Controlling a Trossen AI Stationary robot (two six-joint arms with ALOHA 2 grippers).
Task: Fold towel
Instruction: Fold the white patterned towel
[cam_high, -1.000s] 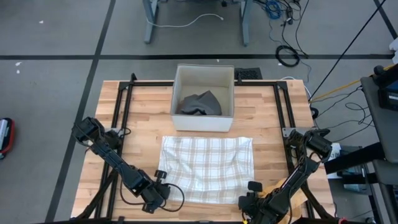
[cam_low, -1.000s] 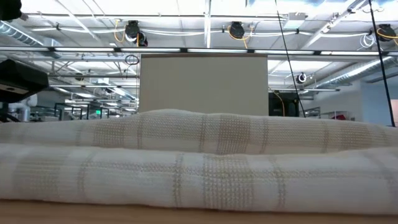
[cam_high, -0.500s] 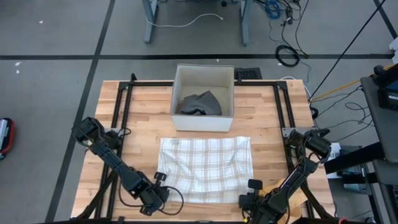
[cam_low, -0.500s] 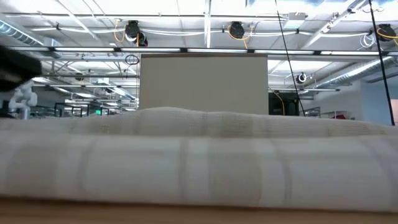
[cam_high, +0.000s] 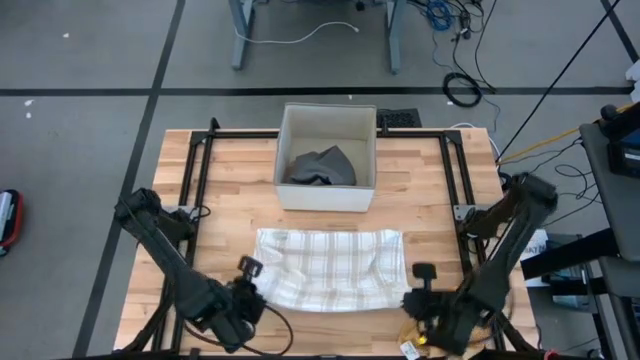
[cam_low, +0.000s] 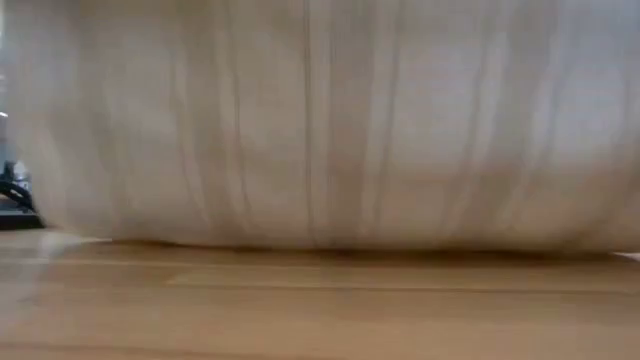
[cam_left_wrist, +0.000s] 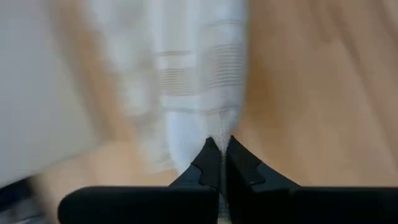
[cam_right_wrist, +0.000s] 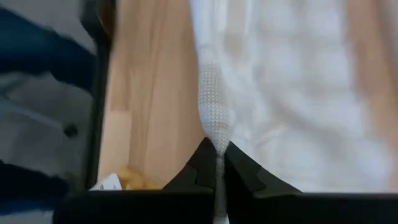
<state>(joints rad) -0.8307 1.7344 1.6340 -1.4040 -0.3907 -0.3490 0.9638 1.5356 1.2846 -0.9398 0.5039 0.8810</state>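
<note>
A white towel with beige checks (cam_high: 330, 265) lies on the wooden table in front of a white box. Its far edge (cam_high: 330, 234) rests on the wood, while its near edge is raised. In the low view the towel (cam_low: 320, 120) hangs like a curtain across the whole picture. My left gripper (cam_high: 262, 297) is shut on the near left corner, and my right gripper (cam_high: 407, 300) is shut on the near right corner. Both are held above the table. My left gripper (cam_left_wrist: 219, 152) pinches the towel's near left corner (cam_left_wrist: 214, 127) between its two fingertips, slanting down from the near side. The corner is lifted clear and the cloth runs away from the fingers toward the table. My right gripper (cam_right_wrist: 216, 152) pinches the near right corner (cam_right_wrist: 213, 124) between its two fingertips, slanting down from the near side. The cloth is bunched into a narrow ridge at the fingers, lifted off the wood.
The white box (cam_high: 326, 157) at the far middle holds a dark crumpled cloth (cam_high: 322, 166). Black frame rails (cam_high: 190, 190) run along the table's left and right sides. Bare wood (cam_low: 320, 300) shows under the raised towel at the near edge.
Both grippers have risen from the table near its front edge, taking the towel's near corners up with them. The near edge is now lifted and drawn toward the far side. The far edge has stayed on the table.
</note>
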